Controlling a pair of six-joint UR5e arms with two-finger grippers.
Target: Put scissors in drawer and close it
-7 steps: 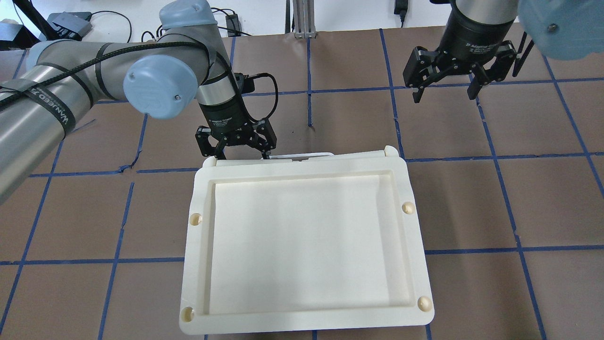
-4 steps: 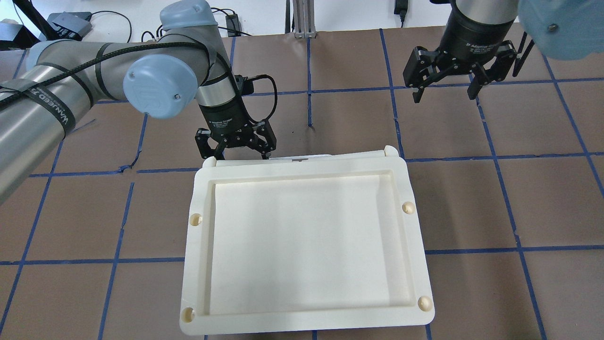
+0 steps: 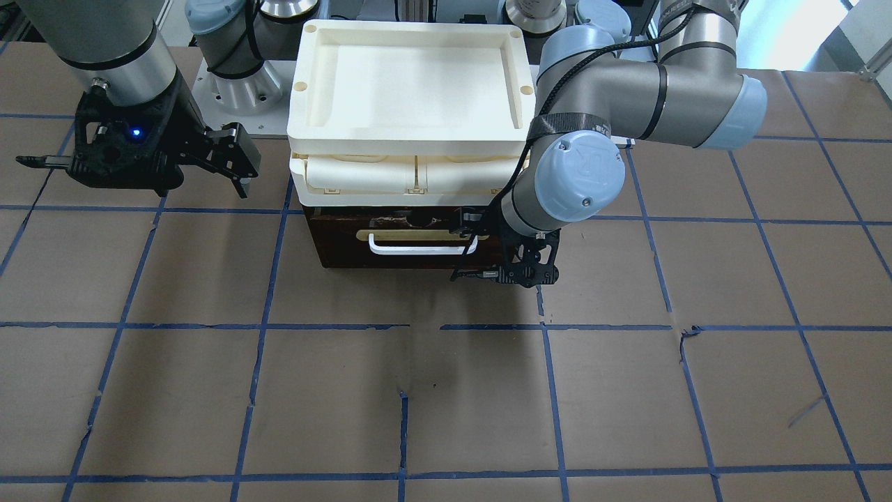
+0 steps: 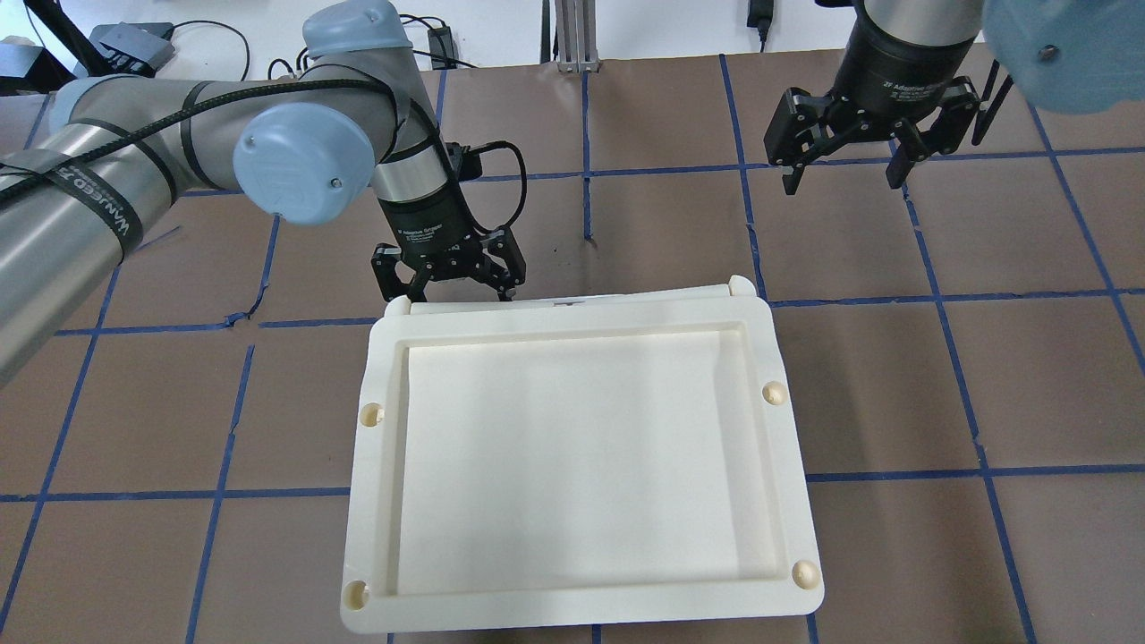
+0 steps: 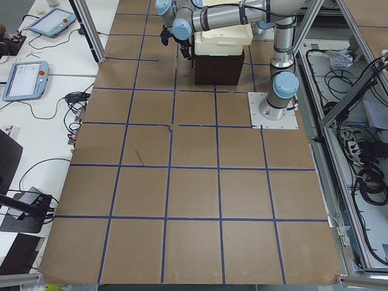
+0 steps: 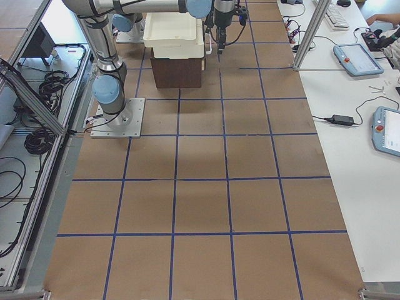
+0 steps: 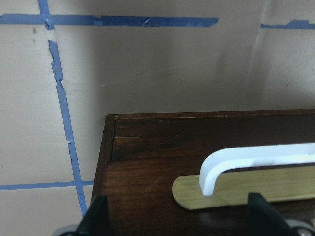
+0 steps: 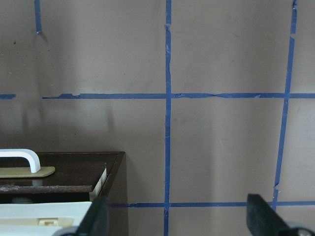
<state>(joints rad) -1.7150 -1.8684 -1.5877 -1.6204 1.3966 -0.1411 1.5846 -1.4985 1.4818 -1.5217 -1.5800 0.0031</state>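
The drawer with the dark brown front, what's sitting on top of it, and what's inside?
The drawer carries cream plastic trays stacked on top. Its inside is covered by them and its front, so no scissors can be seen.

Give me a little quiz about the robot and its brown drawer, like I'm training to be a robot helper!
1. True or false: the right gripper is holding the scissors.
2. What colour is the handle on the drawer? A) white B) red C) green
3. Fill in: the ___ gripper hangs just in front of the drawer.

Key
1. False: it is open and empty, and no scissors show in any view.
2. A
3. Left: the left gripper is by the drawer's front, jaws open.
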